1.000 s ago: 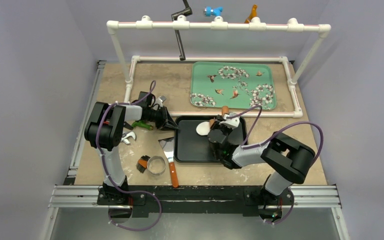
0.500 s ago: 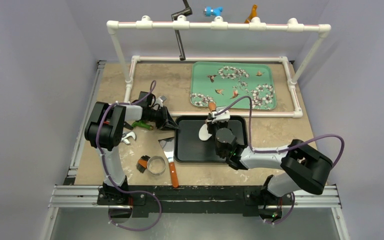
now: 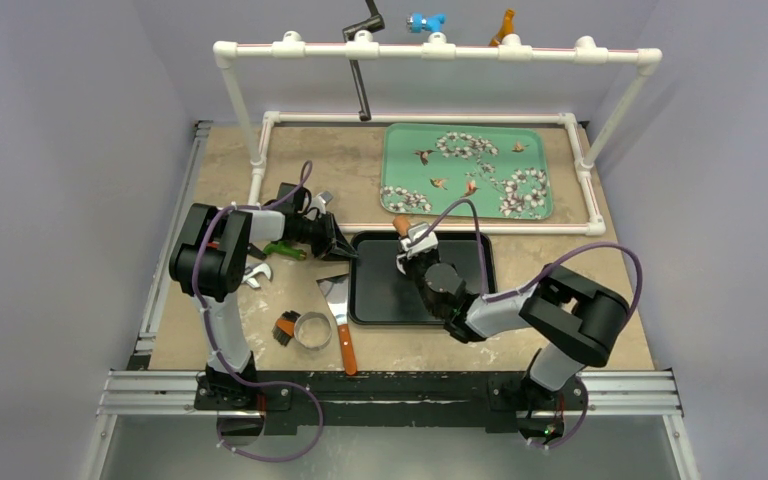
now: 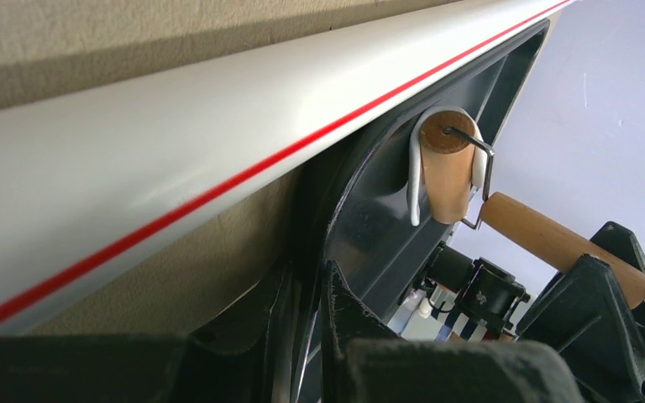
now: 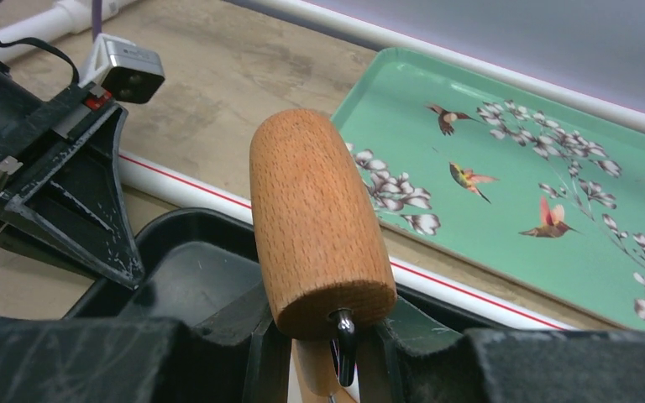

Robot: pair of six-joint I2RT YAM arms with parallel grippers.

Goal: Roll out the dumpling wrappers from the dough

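My left gripper [image 4: 311, 281] is pinched on the left rim of the black tray [image 4: 386, 227], just beside the white pipe [image 4: 159, 168] with its thin red stripe. My right gripper [image 5: 323, 357] is clamped on the handle of the wooden roller [image 5: 319, 222], held over that tray. My left wrist view best shows the dumpling wrapper [image 4: 414, 180], a thin white sheet curling around the roller's drum. From above, my right wrist hides most of it. My right wrist view instead shows the teal tray [image 5: 504, 210], printed with hummingbirds and blossoms.
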